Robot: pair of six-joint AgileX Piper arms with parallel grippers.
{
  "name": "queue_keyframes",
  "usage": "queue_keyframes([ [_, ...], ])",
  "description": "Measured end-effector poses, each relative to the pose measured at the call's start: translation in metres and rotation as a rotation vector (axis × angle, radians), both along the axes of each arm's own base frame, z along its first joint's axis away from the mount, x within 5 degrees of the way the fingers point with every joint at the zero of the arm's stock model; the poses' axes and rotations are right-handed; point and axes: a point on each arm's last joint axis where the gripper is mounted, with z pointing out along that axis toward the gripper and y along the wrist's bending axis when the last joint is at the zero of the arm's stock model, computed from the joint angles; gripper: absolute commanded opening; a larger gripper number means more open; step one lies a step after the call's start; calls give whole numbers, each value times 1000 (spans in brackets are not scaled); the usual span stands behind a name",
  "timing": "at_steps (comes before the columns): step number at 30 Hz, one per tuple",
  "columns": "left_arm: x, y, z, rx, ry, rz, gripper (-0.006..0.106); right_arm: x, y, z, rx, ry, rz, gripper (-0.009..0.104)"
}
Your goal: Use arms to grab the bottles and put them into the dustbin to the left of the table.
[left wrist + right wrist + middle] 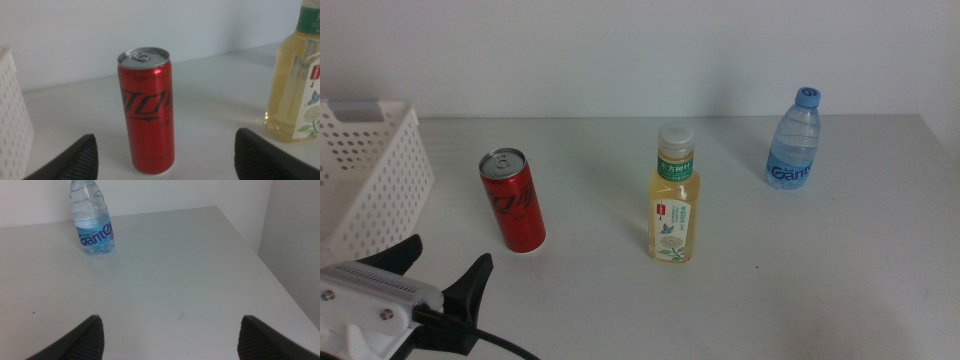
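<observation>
Middle view shows me my left gripper [445, 265] spread wide, near-left of the upright red can [514, 201]; tea bottle [674, 195] stands centre, water bottle [794, 139] far right, dustbin [380, 170] left. Right gripper [170, 335] also spread.

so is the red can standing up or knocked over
Upright: the red can stands on its base on the table, top facing up.
</observation>
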Motion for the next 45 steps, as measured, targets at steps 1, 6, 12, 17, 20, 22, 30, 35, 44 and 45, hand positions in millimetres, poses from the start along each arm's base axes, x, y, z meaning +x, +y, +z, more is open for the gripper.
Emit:
queue_keyframes([
  [1,3,-1,-2,-3,-7,-1,94,0,0,0,0,0,0,93],
  [6,11,-4,-15,3,52,-6,94,0,0,0,0,0,0,93],
  [12,11,-5,-19,2,75,-18,94,0,0,0,0,0,0,93],
  [17,12,-6,-19,0,73,-25,94,0,0,0,0,0,0,93],
  [20,11,-6,-19,-11,76,-25,94,0,0,0,0,0,0,93],
  [22,11,-6,-19,-14,77,-26,94,0,0,0,0,0,0,93],
  [30,34,-11,-6,-31,48,-3,94,0,0,0,-1,0,0,93],
  [35,52,-15,0,1,86,5,94,0,0,0,-1,0,0,93],
  [44,77,-21,-4,22,135,22,94,0,0,0,-3,0,0,93],
  [45,80,-22,-5,22,135,22,94,0,0,0,-3,0,0,93],
])
